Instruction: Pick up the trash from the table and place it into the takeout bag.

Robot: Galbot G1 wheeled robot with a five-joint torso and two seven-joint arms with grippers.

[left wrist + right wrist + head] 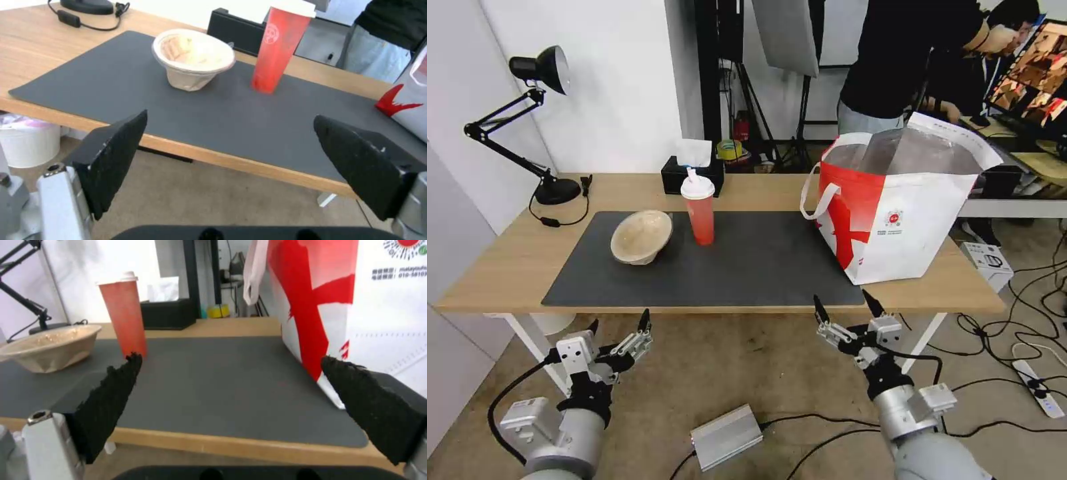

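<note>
A beige paper bowl (641,237) (193,58) (50,346) stands upright on the dark grey mat (747,263) of the light-wood table (507,260). Just right of it stands a red drink cup (699,209) (280,46) (123,320) with a white lid. The white-and-red takeout bag (904,207) (356,306) stands open at the table's right end, foil lining showing. My left gripper (619,325) (229,131) hangs open below the table's front edge, left of centre. Below the front edge near the bag, my right gripper (845,305) (231,373) is open too. Both hold nothing.
A black tissue box (692,175) sits behind the cup. A black desk lamp (534,120) and its cord stand at the back left. On the floor lie a silver box (726,437), cables and a power strip (1040,390). A person stands behind the bag.
</note>
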